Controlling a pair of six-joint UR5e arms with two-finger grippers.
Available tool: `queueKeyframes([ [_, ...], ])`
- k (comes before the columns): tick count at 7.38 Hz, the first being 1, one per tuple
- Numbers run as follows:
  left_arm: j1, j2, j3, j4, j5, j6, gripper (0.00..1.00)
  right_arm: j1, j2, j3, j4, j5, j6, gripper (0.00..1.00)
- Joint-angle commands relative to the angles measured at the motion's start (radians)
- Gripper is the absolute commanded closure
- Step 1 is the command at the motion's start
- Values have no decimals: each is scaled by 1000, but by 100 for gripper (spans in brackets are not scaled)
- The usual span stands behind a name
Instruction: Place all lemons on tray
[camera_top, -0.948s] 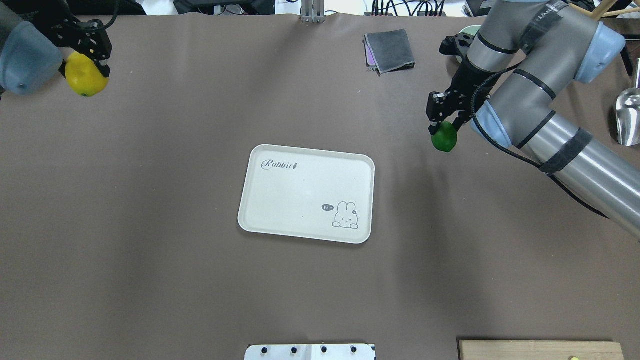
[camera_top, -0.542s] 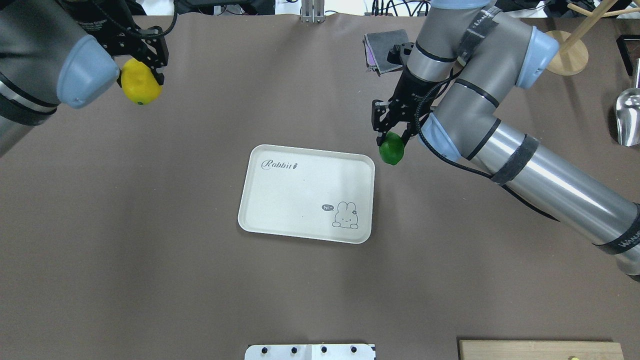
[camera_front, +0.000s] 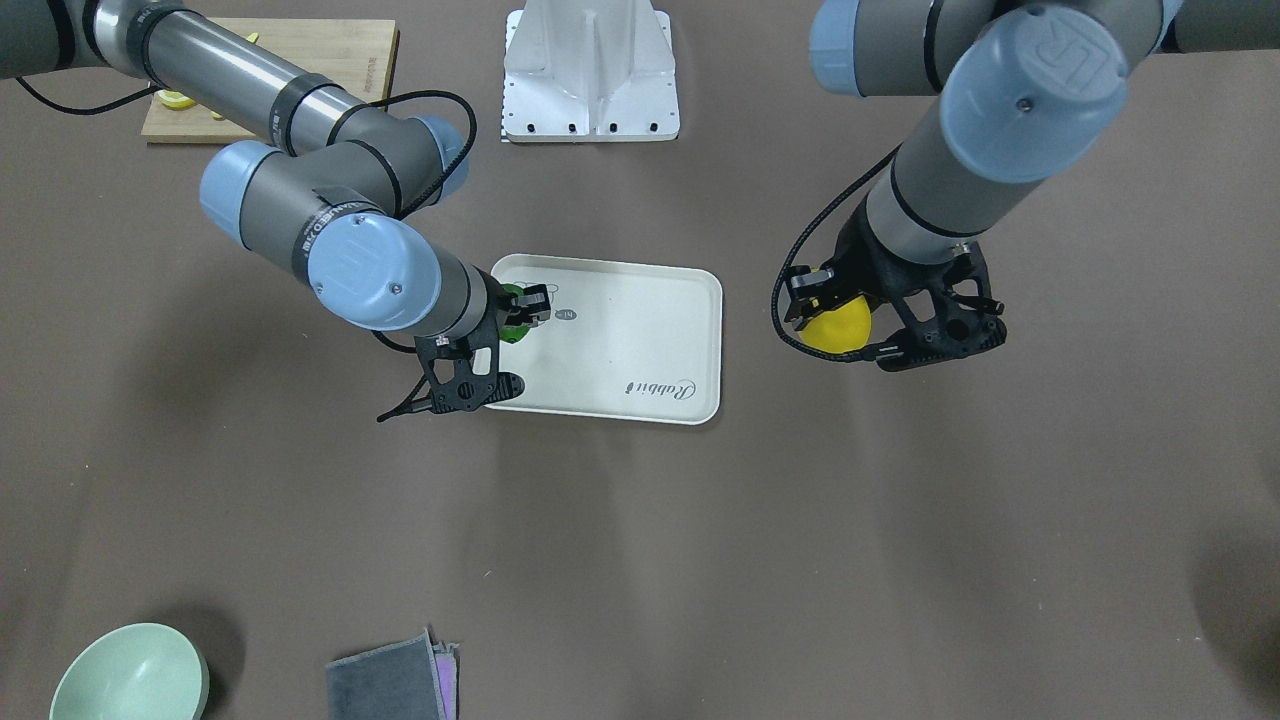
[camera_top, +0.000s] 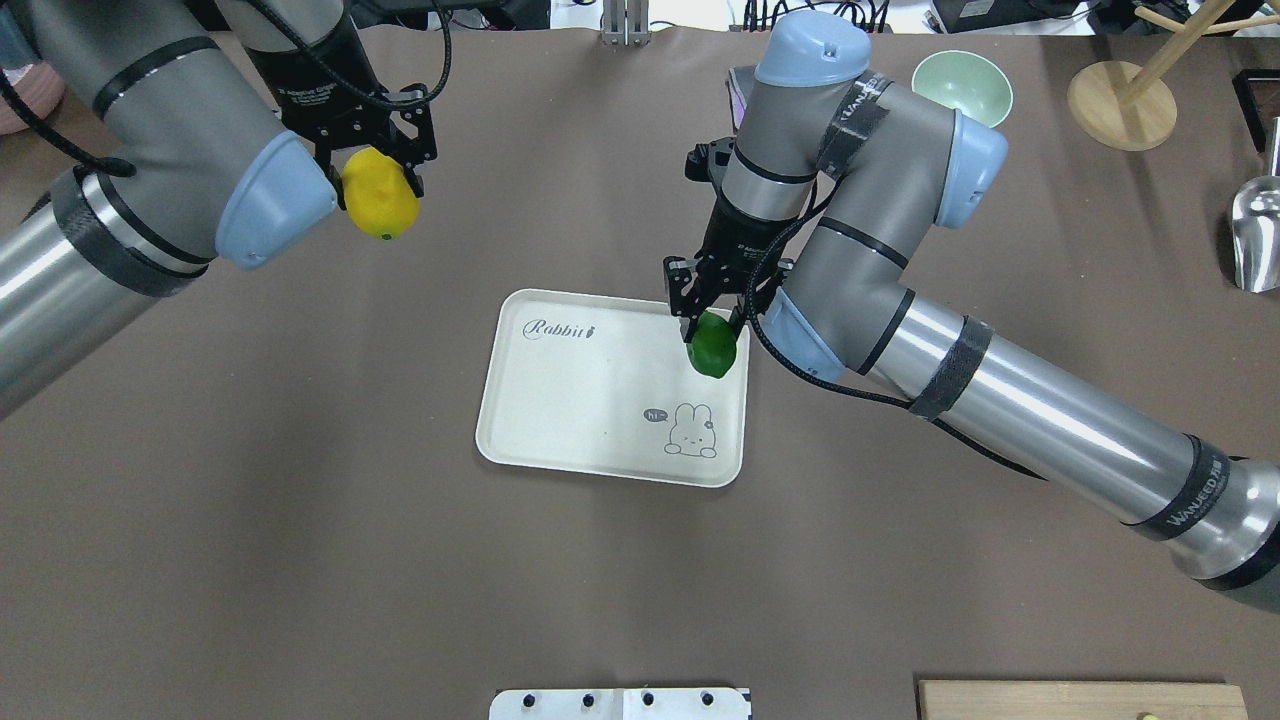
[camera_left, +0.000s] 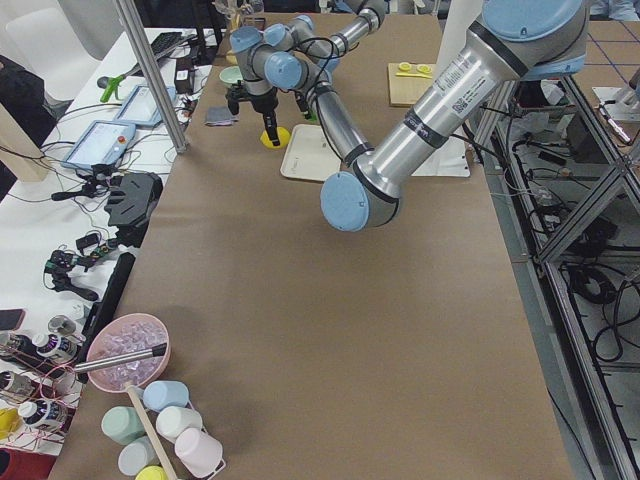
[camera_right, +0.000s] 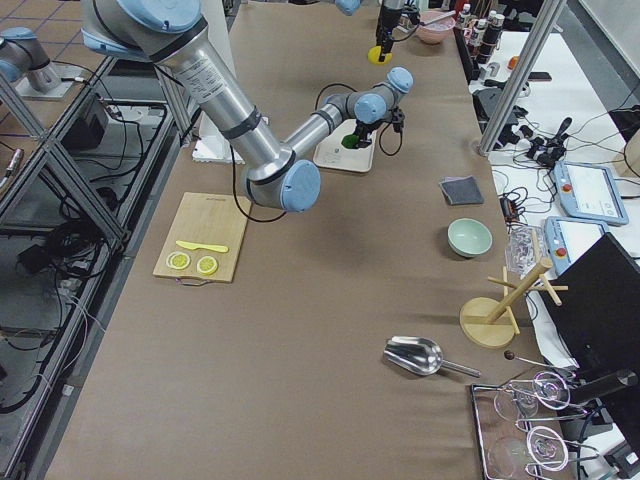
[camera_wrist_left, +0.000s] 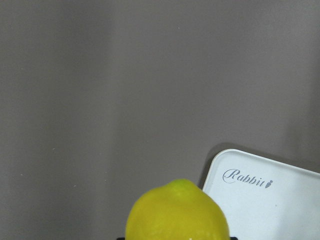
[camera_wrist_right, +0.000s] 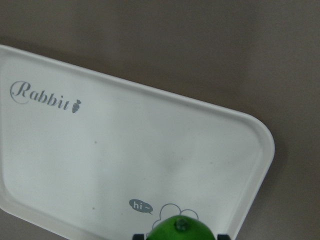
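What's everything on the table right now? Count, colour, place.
yellow lemon: 1, bright yellow, held above bare table, beyond the tray's far-left corner
green lemon: 1, glossy green, held over the tray's right end
tray: 1, cream-white, table centre
cutting board: 1, wooden, near edge on the right
lemon slices: 2, yellow, on the board
bowl: 1, pale green, far right
cloth: 1, grey, far side
scoop: 1, metal, right end
wooden stand: 1, right end
left arm: jaws shut on yellow lemon
right arm: jaws shut on green lemon
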Motion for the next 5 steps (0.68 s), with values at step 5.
queueKeyframes([
  [5, 46, -32, -7, -14, 10, -153, 100, 137, -43, -16, 25, 68, -57, 0],
])
